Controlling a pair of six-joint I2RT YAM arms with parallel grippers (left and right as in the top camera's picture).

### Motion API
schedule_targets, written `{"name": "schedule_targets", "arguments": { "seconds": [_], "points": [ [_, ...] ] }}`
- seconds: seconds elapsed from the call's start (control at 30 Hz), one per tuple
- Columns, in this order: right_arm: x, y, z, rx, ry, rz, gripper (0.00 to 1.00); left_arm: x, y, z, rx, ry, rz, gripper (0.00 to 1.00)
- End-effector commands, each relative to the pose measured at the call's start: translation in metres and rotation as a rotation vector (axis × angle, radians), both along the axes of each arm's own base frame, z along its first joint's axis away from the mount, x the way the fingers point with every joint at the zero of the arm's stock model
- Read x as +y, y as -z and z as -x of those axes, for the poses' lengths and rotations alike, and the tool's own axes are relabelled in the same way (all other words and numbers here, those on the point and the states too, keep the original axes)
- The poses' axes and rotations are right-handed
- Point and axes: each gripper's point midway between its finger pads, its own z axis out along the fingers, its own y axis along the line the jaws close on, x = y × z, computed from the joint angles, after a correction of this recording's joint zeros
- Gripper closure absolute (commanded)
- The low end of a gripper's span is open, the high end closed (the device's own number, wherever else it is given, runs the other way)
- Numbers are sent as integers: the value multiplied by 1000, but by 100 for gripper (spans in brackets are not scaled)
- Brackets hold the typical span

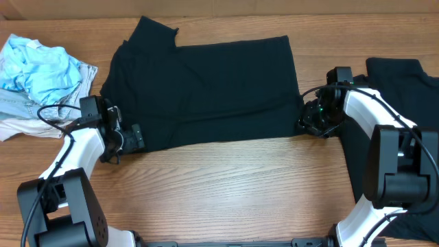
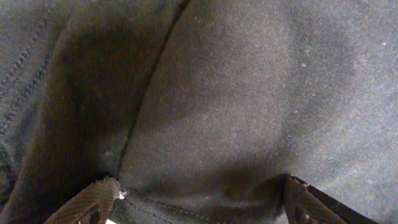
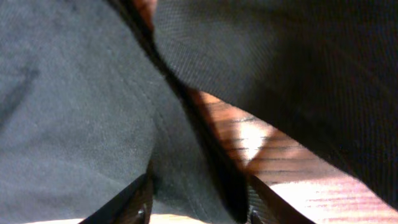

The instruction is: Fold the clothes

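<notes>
Left gripper (image 2: 202, 182): at the lower left edge of the black T-shirt (image 1: 219, 89); fingers (image 2: 93, 202) stand wide apart, with a hemmed edge of black cloth lying loose between them.
Right gripper (image 3: 199, 186): at the shirt's right edge; fingers (image 3: 134, 205) are partway apart and a fold of black cloth fills the gap. Cannot tell whether it is pinched.
Black T-shirt: lies flat across the middle of the table (image 1: 226, 185) as a broad rectangle, one sleeve sticking out at the upper left.
Second black T-shirt (image 1: 401, 75): at the table's right edge, partly under the right arm.
Pile of pale blue and white cloth (image 1: 41, 68): crumpled at the far left, apart from the black T-shirt.
Right wrist view: a strip of bare wood shows between two masses of black cloth.
</notes>
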Motion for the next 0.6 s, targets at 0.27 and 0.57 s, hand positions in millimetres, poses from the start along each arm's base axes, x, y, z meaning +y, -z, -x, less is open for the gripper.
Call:
{"name": "schedule_targets", "arguments": {
  "seconds": [0.27, 0.57],
  "points": [
    [3, -4, 1, -14, -5, -4, 48, -13, -11, -6, -13, -15, 127, 7],
    [2, -3, 12, 38, 1, -1, 62, 1, -34, 16, 141, -40, 79, 0]
  ]
}}
